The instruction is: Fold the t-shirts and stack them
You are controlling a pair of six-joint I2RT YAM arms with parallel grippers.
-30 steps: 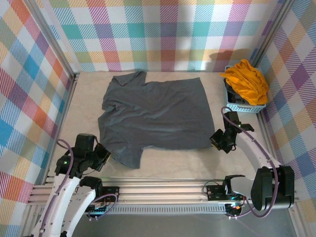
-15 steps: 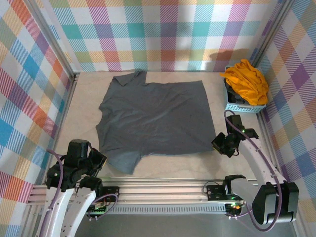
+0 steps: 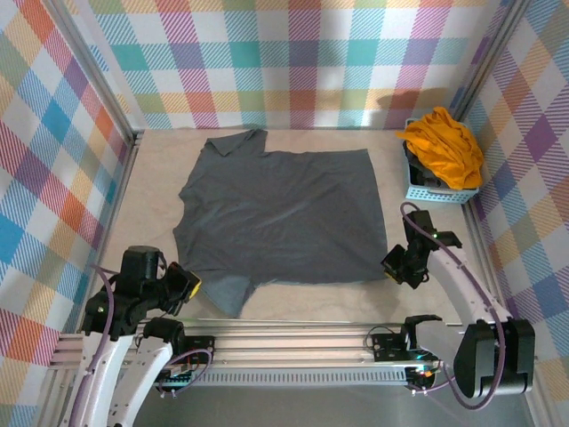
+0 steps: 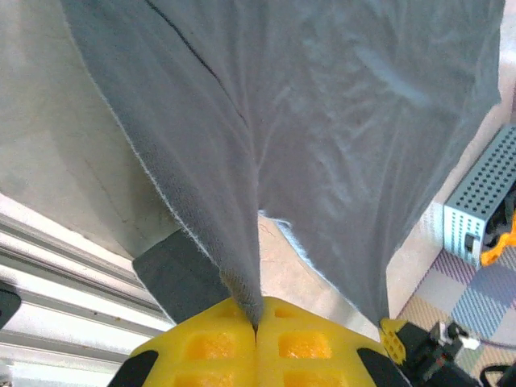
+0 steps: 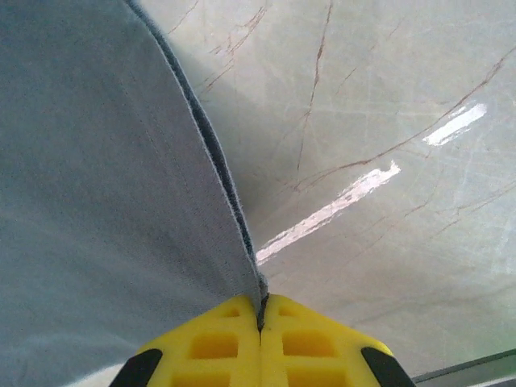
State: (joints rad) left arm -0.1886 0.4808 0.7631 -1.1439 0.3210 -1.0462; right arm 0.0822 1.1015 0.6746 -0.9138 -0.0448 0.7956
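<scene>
grey t-shirt [image 3: 284, 213] is soft matt cloth, fuzzy at the edges. table [image 5: 387, 121] looks glossy, marble-ish. basket [image 3: 436, 194] far right is plastic lattice.

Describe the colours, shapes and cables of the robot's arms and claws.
The left arm and right arm are white curved links with black joints and purple cables looped alongside. The left claw and right claw have bright yellow fingers with square moulded recesses.

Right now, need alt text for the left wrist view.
The left gripper has its yellow jaws shut on a pinched edge of the dark grey t-shirt, which fans out from the pinch across most of the frame. The pale table shows at left, an aluminium rail at lower left, and the light-blue basket at the right edge.
</scene>
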